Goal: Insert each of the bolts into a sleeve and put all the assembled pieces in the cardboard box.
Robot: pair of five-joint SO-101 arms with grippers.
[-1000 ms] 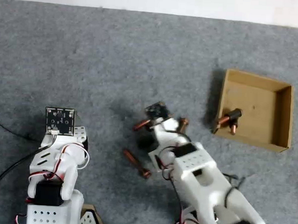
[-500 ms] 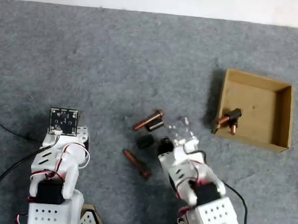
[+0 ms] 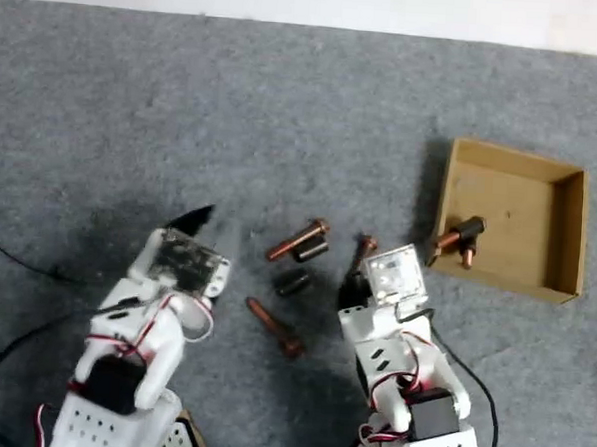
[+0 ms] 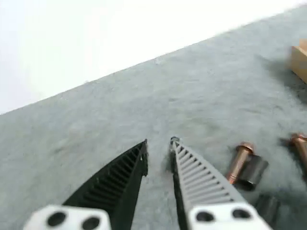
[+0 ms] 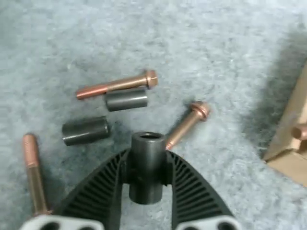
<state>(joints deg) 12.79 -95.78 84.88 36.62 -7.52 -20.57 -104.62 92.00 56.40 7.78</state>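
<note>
Here, the right tool (image 5: 147,163) was closed on a black sleeve (image 5: 146,143), which stood upright between its two fingers with the open end up. Just beyond it, on the grey table (image 3: 134,105), a slanted bolt (image 5: 187,123) lay with its tip close to the held sleeve. Farther off, a long bolt (image 5: 117,85) lay just beside a second sleeve (image 5: 126,99), almost parallel to it, and a third sleeve (image 5: 85,130) lay near them on its side. A lone bolt (image 5: 32,172) lay apart from these, toward the left arm's side. The left tool (image 4: 159,143) hung above the table with its fingers a narrow gap apart and nothing between them. The cardboard box (image 3: 563,237) stood on the right arm's side, and copper and black parts (image 3: 458,235) lay inside it, against the wall nearer the bolts.
</note>
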